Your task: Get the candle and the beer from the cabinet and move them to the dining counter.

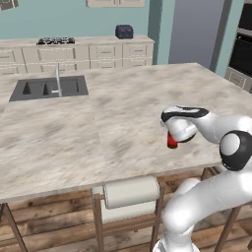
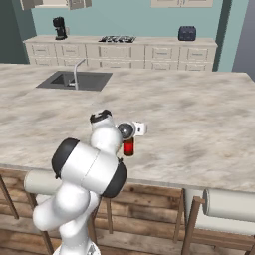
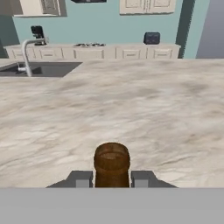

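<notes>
My gripper [image 3: 112, 180] is shut on the beer [image 3: 112, 161], a dark brown bottle whose open neck rises between the two fingers. Its red label [image 1: 172, 141] shows under the hand [image 2: 128, 147]. The bottle stands upright, low over the marbled dining counter [image 1: 98, 133] near its front edge; contact with the top cannot be told. The candle is out of view. The lower edge of the beige cabinet [image 3: 41, 6] shows high on the far wall at the left.
A dark sink with a faucet [image 1: 57, 81] is set in the counter's far left part. Stools [image 1: 130, 197] stand under the near edge. Along the back wall run drawers with a toaster [image 2: 187, 33], a stovetop [image 2: 117, 38] and a coffee machine [image 2: 60, 27].
</notes>
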